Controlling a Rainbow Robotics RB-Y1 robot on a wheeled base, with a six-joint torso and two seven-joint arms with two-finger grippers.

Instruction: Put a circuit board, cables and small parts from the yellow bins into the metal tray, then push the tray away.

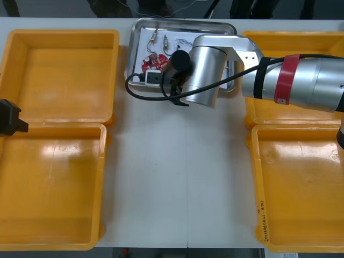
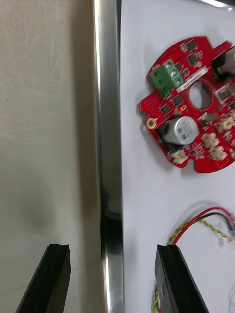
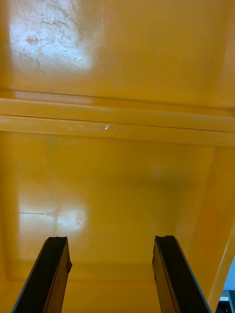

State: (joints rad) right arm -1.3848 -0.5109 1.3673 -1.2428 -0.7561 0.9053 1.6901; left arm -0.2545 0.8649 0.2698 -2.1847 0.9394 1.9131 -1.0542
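Note:
The metal tray [image 1: 141, 26], white inside, stands at the table's far middle. In it lie a round red circuit board [image 2: 188, 107] [image 1: 152, 62], a red and yellow cable [image 2: 200, 225] and small metal parts [image 1: 160, 38]. My right arm [image 1: 207, 75] reaches over the tray's near edge. Its gripper [image 2: 112, 249] is open and straddles the shiny rim [image 2: 110, 146], one finger over the bare table, the other inside the tray near the cable. My left gripper [image 3: 111, 239] [image 1: 8, 118] is open and holds nothing, parked over the left yellow bins [image 3: 117, 195].
Two yellow bins [image 1: 62, 70] [image 1: 51, 188] flank the tray on the left and two [image 1: 269, 43] [image 1: 301, 188] on the right; all look empty. A black cable [image 1: 142, 95] loops from the right wrist over the table beside the tray's near left corner.

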